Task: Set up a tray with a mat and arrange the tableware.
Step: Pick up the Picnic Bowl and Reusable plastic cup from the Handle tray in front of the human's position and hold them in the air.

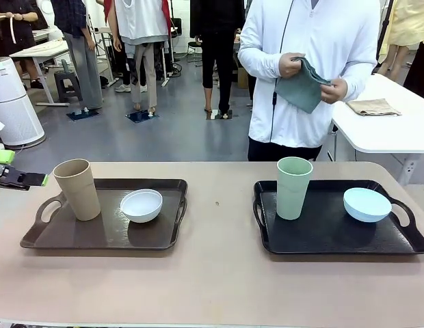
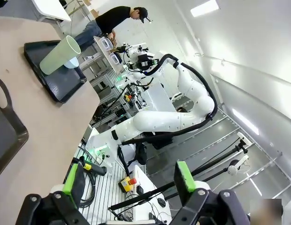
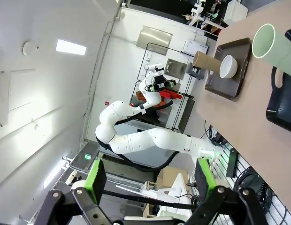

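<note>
Over at the left edge of the table (image 1: pixel 212 287), your left gripper (image 1: pixel 23 169) hangs just beyond the left handle of the brown tray (image 1: pixel 102 236), near it but not touching. On that tray the tan tumbler (image 1: pixel 76 189) stands upright at the left end, closest to your gripper, and the white bowl (image 1: pixel 141 205) sits just to its right, apart from it. Look through the left wrist camera and you see the green pads (image 2: pixel 72 180) spread wide, nothing between them.

Across on the right, the black tray (image 1: pixel 335 239) carries the pale green tumbler (image 1: pixel 293 188) upright at its left end and the light blue bowl (image 1: pixel 366 204) toward its right end, well apart. Your right gripper (image 3: pixel 150 180) is spread wide too, holding nothing. From its wrist camera both trays lie far off at the upper right, well clear of the fingers.

At the far side, the person holds a grey-green mat (image 1: pixel 304 89) up in both hands, one hand (image 1: pixel 290 65) at its top corner, well above the black tray. A folded tan cloth (image 1: pixel 373 106) lies on the white side table (image 1: pixel 396 137) behind.
</note>
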Robot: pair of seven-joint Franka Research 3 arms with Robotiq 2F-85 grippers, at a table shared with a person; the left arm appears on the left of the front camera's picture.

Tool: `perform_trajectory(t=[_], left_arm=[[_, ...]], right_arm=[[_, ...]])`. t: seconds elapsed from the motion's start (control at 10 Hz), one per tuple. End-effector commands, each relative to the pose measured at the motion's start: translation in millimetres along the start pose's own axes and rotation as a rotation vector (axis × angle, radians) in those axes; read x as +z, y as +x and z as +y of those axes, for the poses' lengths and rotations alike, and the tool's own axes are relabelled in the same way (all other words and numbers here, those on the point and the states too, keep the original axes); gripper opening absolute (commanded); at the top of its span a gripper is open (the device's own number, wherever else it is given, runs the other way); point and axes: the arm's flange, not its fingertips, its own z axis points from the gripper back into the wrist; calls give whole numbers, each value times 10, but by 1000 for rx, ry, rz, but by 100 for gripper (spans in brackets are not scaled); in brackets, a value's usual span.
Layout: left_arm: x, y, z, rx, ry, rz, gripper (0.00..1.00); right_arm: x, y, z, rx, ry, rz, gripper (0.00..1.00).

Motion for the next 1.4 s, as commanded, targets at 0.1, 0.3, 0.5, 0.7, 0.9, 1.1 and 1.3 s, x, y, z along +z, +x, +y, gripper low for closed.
perform_trajectory(t=[0.1,0.3,0.5,0.7,0.9,1.1,1.3], left_arm=[[-27,-33,-18,-24,-11,-16,100],[-27,-33,-18,-24,-11,-16,100],[-27,-33,-18,-24,-11,-16,100],[-27,-33,-18,-24,-11,-16,100],[-27,-33,-18,-24,-11,-16,100],[-27,-33,-18,-24,-11,-16,100],[-27,-33,-18,-24,-11,-16,100]], right_arm=[[-7,-25,-18,20,11,4,100],[-7,-25,-18,20,11,4,100],[-7,-25,-18,20,11,4,100],[-7,-25,-18,20,11,4,100],[-7,-25,-18,20,11,4,100],[-7,-25,-18,20,11,4,100],[-7,-25,-18,20,11,4,100]])
